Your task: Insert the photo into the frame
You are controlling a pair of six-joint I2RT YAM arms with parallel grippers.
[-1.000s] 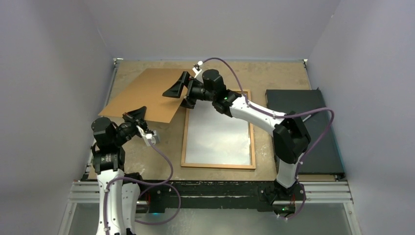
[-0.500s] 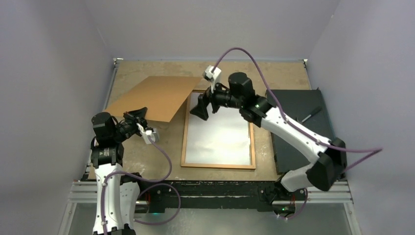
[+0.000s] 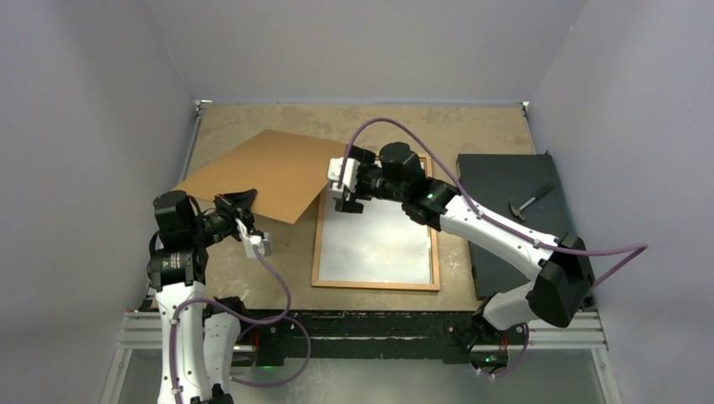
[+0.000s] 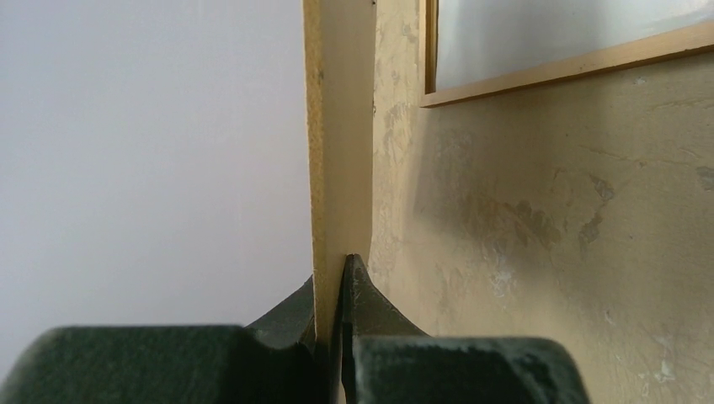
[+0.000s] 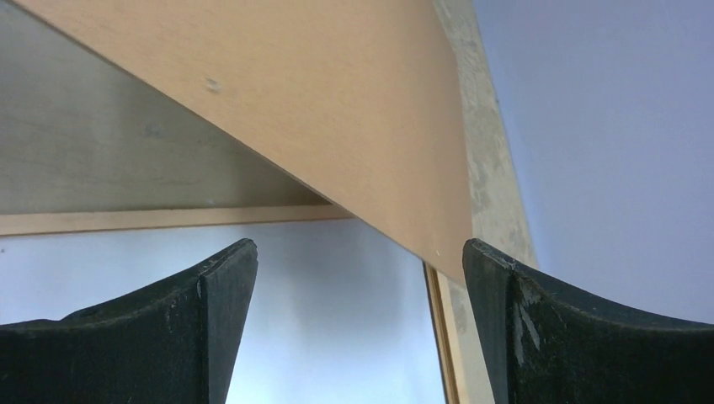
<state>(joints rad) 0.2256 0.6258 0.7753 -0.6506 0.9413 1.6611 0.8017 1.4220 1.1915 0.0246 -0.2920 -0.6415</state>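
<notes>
The orange-brown frame point(image 3: 375, 286) lies flat mid-table with a glossy whitish surface point(image 3: 375, 240) inside it. I cannot tell whether that surface is the photo's back; no printed side shows. My left gripper point(image 3: 240, 204) is shut on the near edge of the brown backing board point(image 3: 261, 172), which is tilted up left of the frame. In the left wrist view the fingers point(image 4: 358, 290) pinch the board point(image 4: 341, 126) edge-on. My right gripper point(image 3: 347, 195) is open and empty over the frame's top-left corner, by the board's right edge. In the right wrist view the board point(image 5: 337, 101) is above the frame rail point(image 5: 168, 220).
A black rectangular slab point(image 3: 505, 172) lies to the right of the frame, with a small hammer-like tool point(image 3: 526, 202) on it. The walls stand close on the left, the back and the right. The worn tabletop point(image 3: 471, 126) shows behind the frame.
My right gripper has left the board's far right edge and moved to the frame's top-left corner, wrist turned. The left gripper still holds the board, which shifted slightly.
</notes>
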